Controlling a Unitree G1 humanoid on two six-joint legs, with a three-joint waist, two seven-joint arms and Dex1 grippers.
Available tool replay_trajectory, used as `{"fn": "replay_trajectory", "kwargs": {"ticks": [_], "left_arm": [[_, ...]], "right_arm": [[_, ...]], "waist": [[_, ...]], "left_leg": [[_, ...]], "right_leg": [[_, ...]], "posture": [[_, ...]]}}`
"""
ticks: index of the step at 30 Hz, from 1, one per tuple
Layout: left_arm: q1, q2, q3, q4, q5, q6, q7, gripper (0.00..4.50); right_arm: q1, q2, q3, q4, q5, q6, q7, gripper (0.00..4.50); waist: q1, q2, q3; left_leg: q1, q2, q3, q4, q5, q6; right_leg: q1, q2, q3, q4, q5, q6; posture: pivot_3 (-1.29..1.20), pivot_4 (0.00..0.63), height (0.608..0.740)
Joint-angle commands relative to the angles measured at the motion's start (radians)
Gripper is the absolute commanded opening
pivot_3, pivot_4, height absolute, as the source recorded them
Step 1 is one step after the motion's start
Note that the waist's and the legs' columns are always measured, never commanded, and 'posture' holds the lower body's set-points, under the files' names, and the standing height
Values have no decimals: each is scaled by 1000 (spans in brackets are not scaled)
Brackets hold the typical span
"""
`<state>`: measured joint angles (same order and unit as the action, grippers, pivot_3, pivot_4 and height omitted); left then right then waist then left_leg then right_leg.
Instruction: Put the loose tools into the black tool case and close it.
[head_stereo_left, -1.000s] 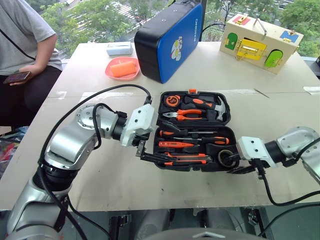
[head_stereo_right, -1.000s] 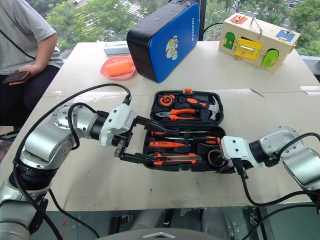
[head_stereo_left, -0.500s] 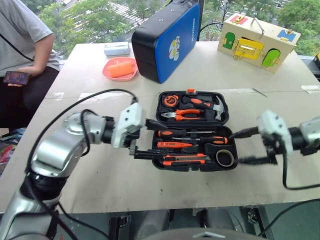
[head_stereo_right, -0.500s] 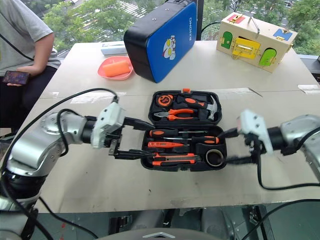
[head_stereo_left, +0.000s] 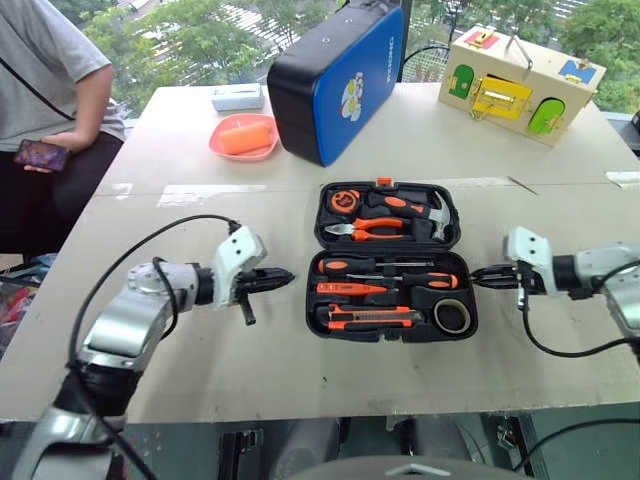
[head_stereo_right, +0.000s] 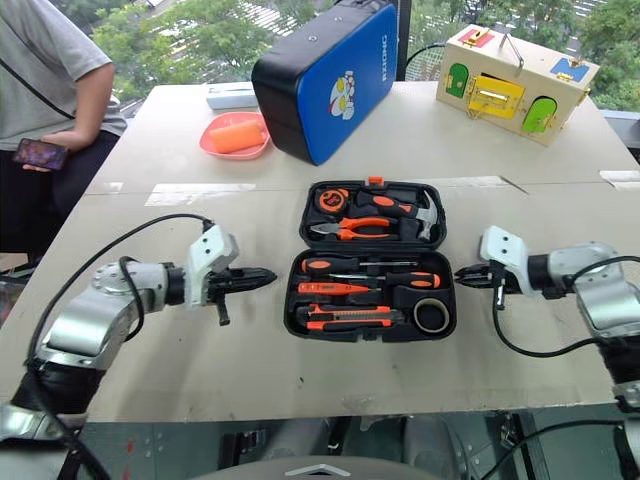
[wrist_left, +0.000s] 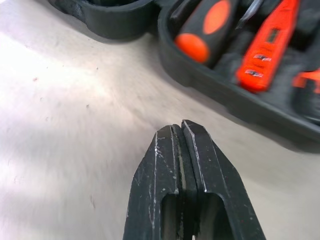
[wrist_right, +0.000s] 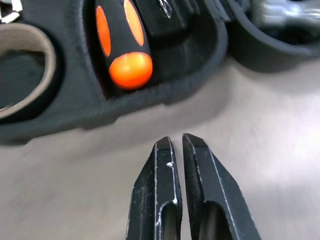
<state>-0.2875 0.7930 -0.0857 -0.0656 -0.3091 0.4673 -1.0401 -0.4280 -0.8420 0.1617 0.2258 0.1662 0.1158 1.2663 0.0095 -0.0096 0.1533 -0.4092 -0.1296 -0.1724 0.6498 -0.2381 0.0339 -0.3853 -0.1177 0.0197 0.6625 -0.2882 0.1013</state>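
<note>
I am holding my left gripper pressed shut with nothing between its black fingers, the tips pointing at the left side of the black tool case and hanging over bare table just beside it, not touching it. My right gripper is doing the same on the far side: its fingers are closed on nothing, aimed at the case's right edge and standing a little apart from it.

Between my two grippers the case is lying open and flat. In its near half I am seeing two black-and-orange-handled screwdrivers, one above the other toward the hinge, a slim orange screwdriver under them, an orange-black utility knife along the front edge, and a small beige tape roll in the front right corner. The far half is carrying a hammer, pliers and a tape measure, with the small orange latch at its far rim.

Farther back on the table a blue-and-black case is standing on edge, a pink dish is beside it, and a wooden latch box is at the far right. A person is sitting at the far left, holding a phone.
</note>
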Motion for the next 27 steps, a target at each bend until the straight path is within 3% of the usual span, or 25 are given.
{"fn": "replay_trajectory", "kwargs": {"ticks": [1,6,16,27], "left_arm": [[-37,-27,-34,10,27,-33,-10,106],[-37,-60,-69,-68,-9,13,-45,106],[98,42,-99,-268,-47,52,-172,106],[189,147,17,-146,-20,-21,-161,106]], "right_arm": [[-44,18,22,8,-22,-57,33,0],[-46,26,39,-64,6,-53,112,0],[73,-85,16,-313,65,33,243,0],[109,-150,-25,-214,11,-7,173,0]], "waist": [[-3,0,0],[-14,0,0],[-24,1,0],[-24,1,-1]], "left_leg": [[-1,0,0,0,0,0],[-6,0,0,1,0,0],[-7,0,0,1,0,0],[-5,0,0,1,0,0]], "right_leg": [[-1,0,0,0,0,0],[-6,0,0,1,0,0],[-7,-3,1,1,0,0],[-7,-2,1,2,0,0]], "posture": [[0,150,735],[0,150,735],[0,150,735],[0,150,735]]}}
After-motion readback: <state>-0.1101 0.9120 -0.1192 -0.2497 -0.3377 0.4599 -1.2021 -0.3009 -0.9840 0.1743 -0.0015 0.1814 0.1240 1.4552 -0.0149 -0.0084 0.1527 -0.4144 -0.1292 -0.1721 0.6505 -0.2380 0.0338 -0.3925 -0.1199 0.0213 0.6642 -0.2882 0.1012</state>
